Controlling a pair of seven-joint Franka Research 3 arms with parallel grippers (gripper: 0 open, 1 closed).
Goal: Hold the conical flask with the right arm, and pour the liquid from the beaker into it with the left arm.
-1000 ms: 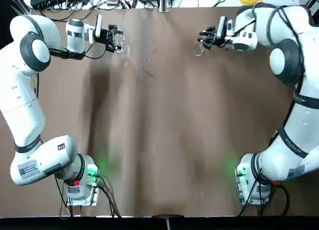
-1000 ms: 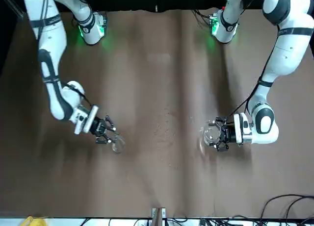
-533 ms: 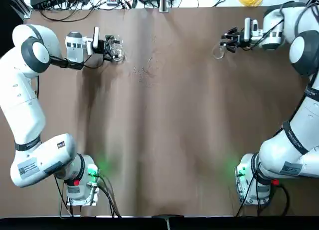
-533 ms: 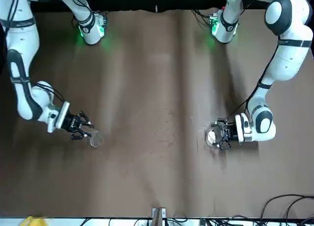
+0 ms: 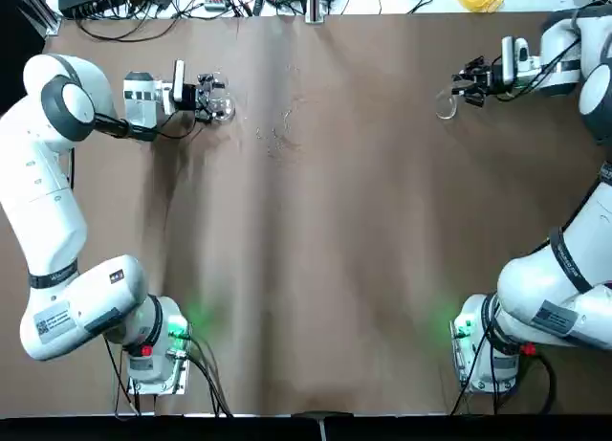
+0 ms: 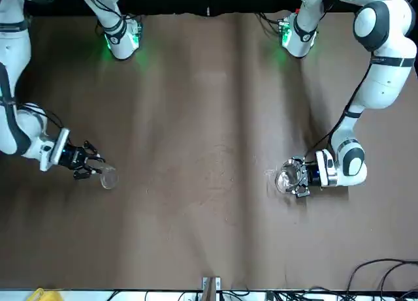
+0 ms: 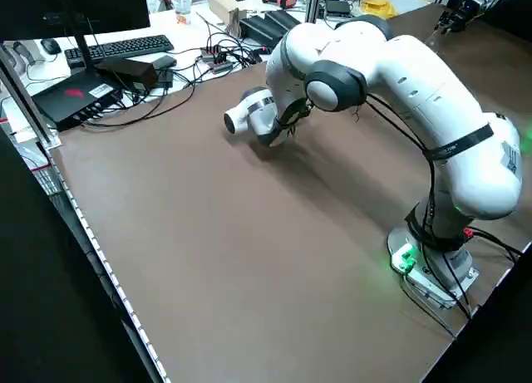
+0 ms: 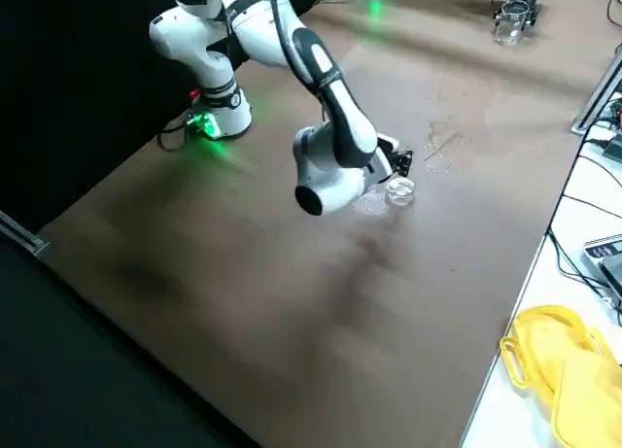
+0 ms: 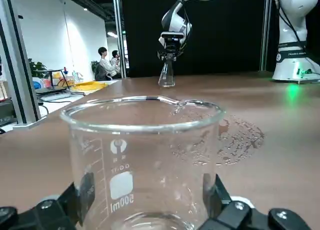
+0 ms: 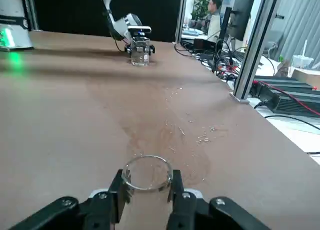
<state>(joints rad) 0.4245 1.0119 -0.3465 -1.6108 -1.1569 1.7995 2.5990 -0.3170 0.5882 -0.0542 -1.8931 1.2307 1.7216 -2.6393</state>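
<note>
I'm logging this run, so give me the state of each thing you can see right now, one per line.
beaker: upright, gripped by the left claw, almost empty.
conical flask: upright, neck gripped by the right claw.
table: splashed with droplets near the far edge's middle.

The clear beaker (image 9: 142,160) stands upright on the desk (image 5: 325,231) between the left claw's (image 5: 212,97) fingers, while the conical flask (image 10: 146,182), upright too, sits at the far right, its neck gripped by the right claw (image 5: 461,85).
</note>
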